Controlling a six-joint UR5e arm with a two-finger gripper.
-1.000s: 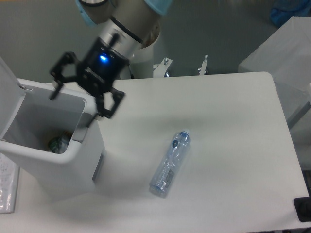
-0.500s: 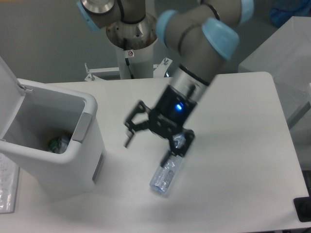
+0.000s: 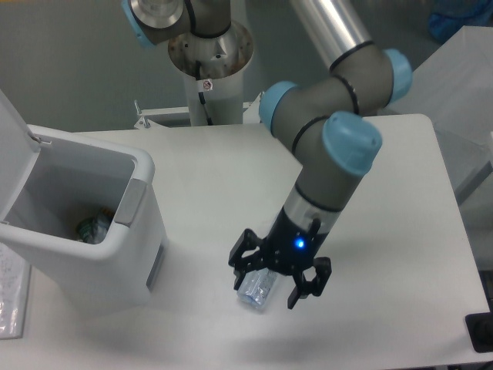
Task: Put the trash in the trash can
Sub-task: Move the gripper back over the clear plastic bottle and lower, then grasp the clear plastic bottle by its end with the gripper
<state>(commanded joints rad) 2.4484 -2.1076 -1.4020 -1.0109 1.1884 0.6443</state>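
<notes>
The tool (image 3: 277, 271) hangs well above the white tabletop (image 3: 370, 193), near its 6 o'clock edge, with its dark fingers (image 3: 240, 256) spread wide above the clear plastic bottle (image 3: 256, 290). A blue light glows on the tool's body just above the fingers. The fingers are still high above the bottle and do not close on it; nothing is held. Only the lower end of the bottle shows, lying flat on the tabletop under the tool, the rest hidden by the wrist, so its cap cannot be seen. The trash can (image 3: 100, 254) stands at the tabletop's 9 o'clock side, well apart from the bottle, its lid (image 3: 11, 146) swung up and back and its grey latch tab (image 3: 129, 203) on the rim facing the tool. Inside it, at the bottom, lies the crumpled tissue wad (image 3: 94, 228) with a green bit. The arm (image 3: 339, 139) reaches down from 12 o'clock, bent at its grey and pale blue joints.
</notes>
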